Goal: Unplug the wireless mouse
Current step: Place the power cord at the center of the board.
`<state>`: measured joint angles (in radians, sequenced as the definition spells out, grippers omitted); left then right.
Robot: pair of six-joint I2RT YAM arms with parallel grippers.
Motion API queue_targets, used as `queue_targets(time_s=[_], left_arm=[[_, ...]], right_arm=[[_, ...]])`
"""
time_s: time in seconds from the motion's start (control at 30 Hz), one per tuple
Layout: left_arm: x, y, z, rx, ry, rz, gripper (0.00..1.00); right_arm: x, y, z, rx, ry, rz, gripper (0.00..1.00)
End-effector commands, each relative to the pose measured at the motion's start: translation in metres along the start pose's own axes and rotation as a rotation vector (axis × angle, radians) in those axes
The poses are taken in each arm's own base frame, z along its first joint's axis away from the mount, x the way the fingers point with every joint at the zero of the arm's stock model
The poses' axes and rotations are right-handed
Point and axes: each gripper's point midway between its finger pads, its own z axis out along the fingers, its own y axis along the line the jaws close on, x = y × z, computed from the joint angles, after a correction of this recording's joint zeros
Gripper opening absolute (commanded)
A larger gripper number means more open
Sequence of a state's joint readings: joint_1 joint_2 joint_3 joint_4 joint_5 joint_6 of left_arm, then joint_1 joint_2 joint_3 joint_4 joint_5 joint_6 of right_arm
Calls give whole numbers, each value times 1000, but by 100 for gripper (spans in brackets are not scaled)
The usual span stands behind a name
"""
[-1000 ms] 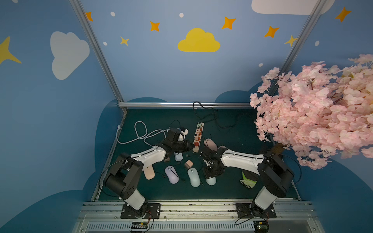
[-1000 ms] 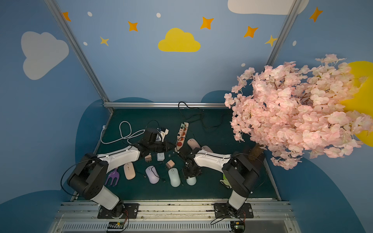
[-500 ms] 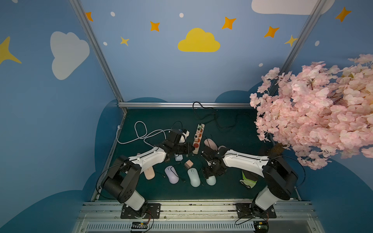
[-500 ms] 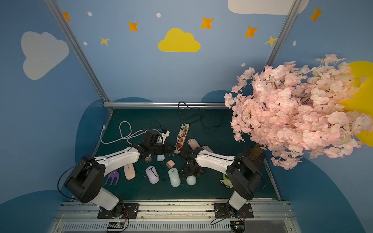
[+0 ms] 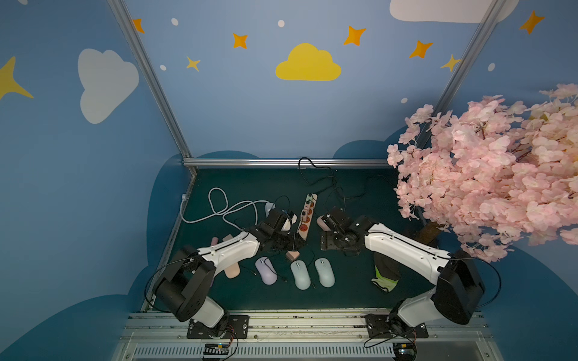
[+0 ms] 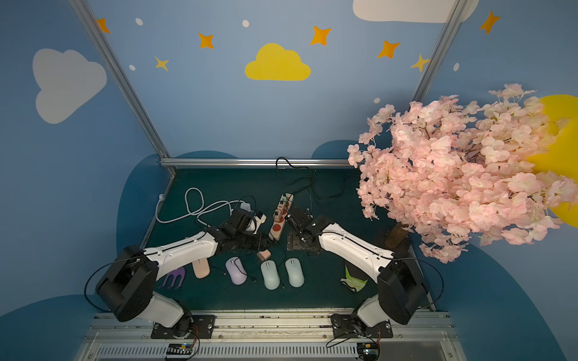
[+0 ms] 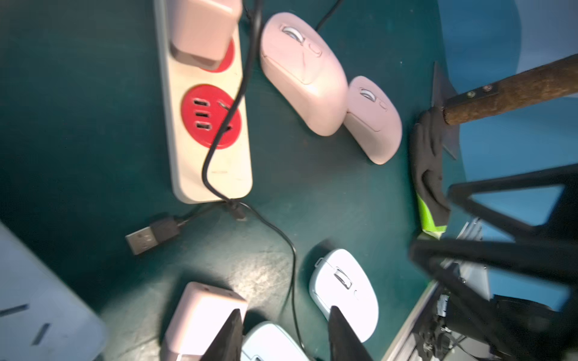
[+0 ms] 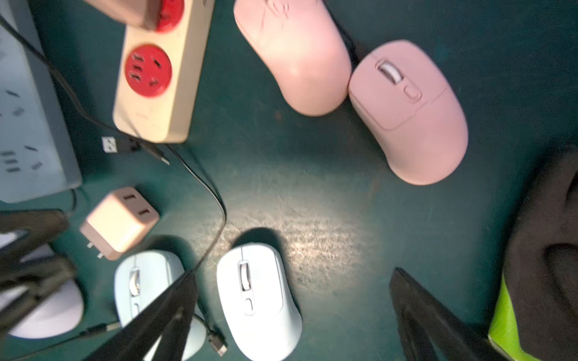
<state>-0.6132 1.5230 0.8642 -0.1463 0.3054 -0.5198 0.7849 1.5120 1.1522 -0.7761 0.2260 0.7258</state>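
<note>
Both left gripper point(image 7: 283, 315) and right gripper point(image 8: 292, 275) gape empty; wrist views alone reveal the loose USB plug point(image 7: 153, 236).

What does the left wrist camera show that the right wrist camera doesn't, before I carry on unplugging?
Only the left wrist view: the brown tree trunk next to the black-and-green glove.

Only the right wrist view: the prongs of the pink charger cube, and a small loose connector beside the pale blue mice.

Both share: the cream power strip, the two pink mice, the USB plug lying free on the mat, the charger cube, the pale blue mice and the glove.
</note>
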Motion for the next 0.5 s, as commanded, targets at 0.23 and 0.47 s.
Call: queue_targets(time_s=[0.23, 0.47], left_arm=[[-31, 21, -54, 24, -226, -102, 52], [-38, 49, -79, 74, -308, -232, 53]], right_arm=[[-72, 45, 1, -21, -3, 95, 74], [-96, 77, 24, -20, 57, 155, 65]])
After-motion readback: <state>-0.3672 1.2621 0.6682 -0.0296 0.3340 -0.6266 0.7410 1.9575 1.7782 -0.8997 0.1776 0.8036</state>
